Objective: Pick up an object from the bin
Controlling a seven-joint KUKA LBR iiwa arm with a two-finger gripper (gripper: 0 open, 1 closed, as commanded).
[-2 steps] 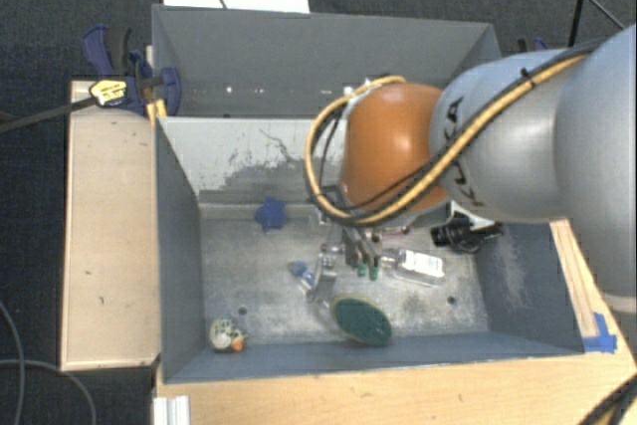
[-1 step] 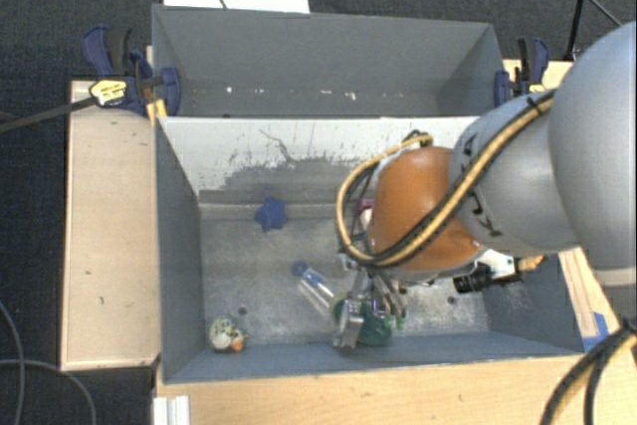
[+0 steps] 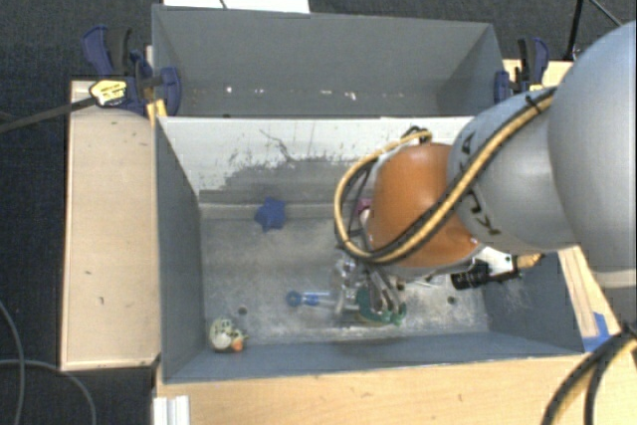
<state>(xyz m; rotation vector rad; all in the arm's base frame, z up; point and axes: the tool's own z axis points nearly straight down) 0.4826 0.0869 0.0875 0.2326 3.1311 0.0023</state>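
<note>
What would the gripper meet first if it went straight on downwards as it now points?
Probably the green thing at the gripper's tip, on the bin floor near the front wall; depth is unclear. The small blue piece lies beside that line.

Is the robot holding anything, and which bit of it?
Cannot tell. The gripper sits low in the bin, right over a small green thing, beside a small blue thing.

The bin (image 3: pixel 179 244) held one crumpled blue scrap (image 3: pixel 270 213), one small blue peg-like piece (image 3: pixel 303 299), one pale speckled ball (image 3: pixel 227 334) and one partly hidden green thing (image 3: pixel 385 316).
</note>
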